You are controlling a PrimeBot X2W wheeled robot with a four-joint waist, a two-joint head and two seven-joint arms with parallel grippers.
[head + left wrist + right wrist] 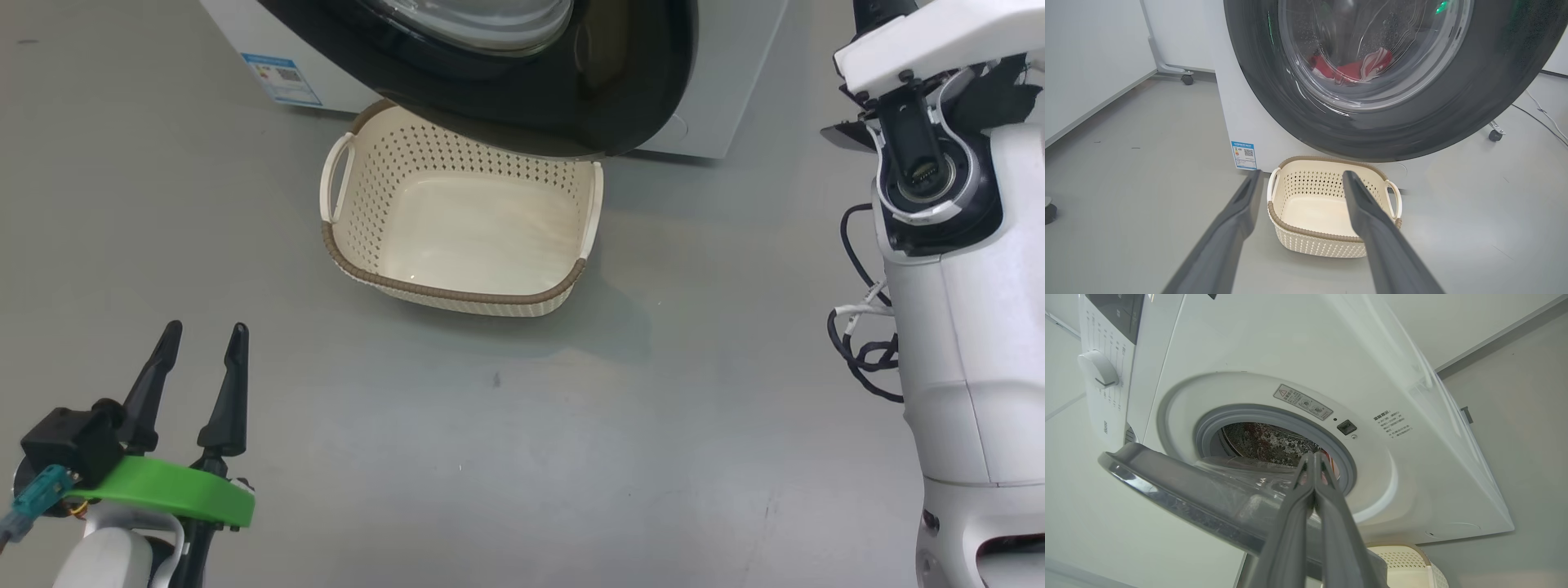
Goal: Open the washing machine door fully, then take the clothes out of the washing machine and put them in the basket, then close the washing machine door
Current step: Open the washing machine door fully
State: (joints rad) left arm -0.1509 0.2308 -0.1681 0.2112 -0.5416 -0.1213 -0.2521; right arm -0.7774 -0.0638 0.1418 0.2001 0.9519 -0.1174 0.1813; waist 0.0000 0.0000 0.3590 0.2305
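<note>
While the washing machine door [490, 114] stands swung partly out from the washing machine [1412, 416], its black rim overhangs the far edge of the basket [457, 291], which sits upright and empty on the grey floor [506, 457] just in front of the machine, near the small blue label [282, 79]. Clothes [1349, 70] noted: a red bundle with white stripes, lying low inside the steel drum [1265, 441], seen through the door's glass in the left wrist view. Grey gasket [1208, 424] around the porthole is exposed, with the door seen edge-on before it in the right wrist view. Left gripper [206, 328]: low at the left of the head view, well apart from the basket and pointed toward it, jaws spread wide, holding nothing. Right gripper [1311, 455]: up before the porthole, jaws pressed fully together with nothing between them, tips lying across the door's inner glass bowl at the lower edge of the opening; contact with the door cannot be confirmed. Right forearm [963, 343], white, with loose black cables beside it, stands at the right of the head view
</note>
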